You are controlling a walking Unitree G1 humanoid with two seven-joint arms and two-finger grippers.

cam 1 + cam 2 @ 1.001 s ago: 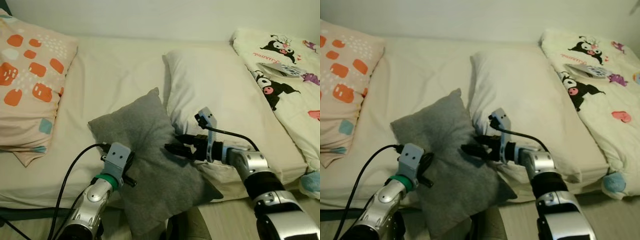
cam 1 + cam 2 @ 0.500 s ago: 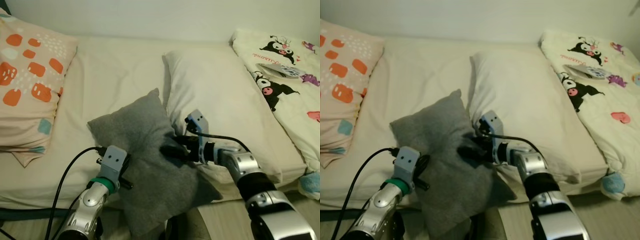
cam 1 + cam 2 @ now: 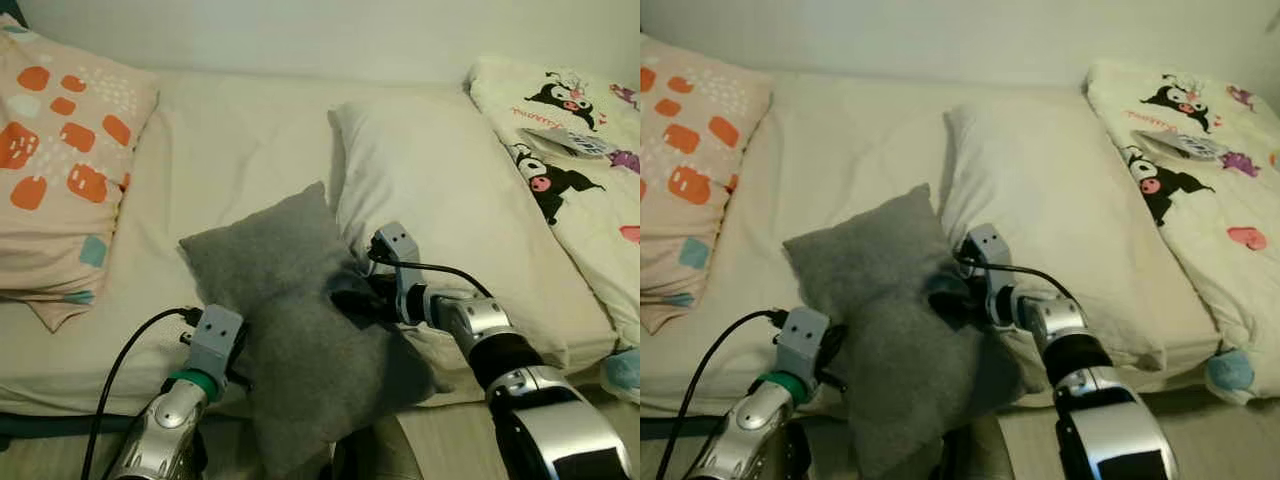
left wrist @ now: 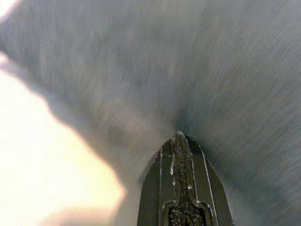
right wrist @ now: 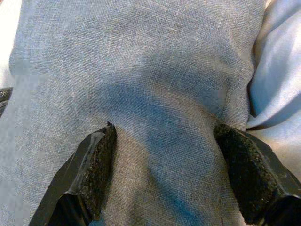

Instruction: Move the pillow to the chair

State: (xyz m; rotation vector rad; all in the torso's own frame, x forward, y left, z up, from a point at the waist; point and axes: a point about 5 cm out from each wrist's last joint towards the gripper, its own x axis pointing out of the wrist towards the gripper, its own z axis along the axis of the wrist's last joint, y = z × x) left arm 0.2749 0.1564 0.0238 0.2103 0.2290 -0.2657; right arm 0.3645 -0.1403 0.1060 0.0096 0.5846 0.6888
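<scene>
Grey pillow (image 3: 300, 330) at the near edge of the bed (image 3: 230, 150), its lower corner hanging past the mattress toward the floor and its upper corner pointing up the bed, so that its long axis runs roughly away from the robot. The pillow lies between the two arms. The right claw (image 5: 164, 179) presses into the pillow's right flank from the side of the white pillow (image 3: 450, 190); in the right wrist view its two padded fingers (image 5: 96, 174) stand wide apart with grey fabric bulging between them, not yet closed on it. The left claw (image 4: 183, 186) meets the pillow's left flank; in the left wrist view its fingers appear drawn together to a point with fabric creased at the tip, but it probably holds no fold of the pillow, though the blur leaves this uncertain. Both arms are about equally near. Judgement: the coming move is the closing of the right claw, after which the pillow can be lifted toward the robot. Open mattress lies to the left, up to the orange-patterned pillow (image 3: 60, 160); the white pillow touches on the right; a cartoon-print quilt (image 3: 570, 150) lies well apart.
</scene>
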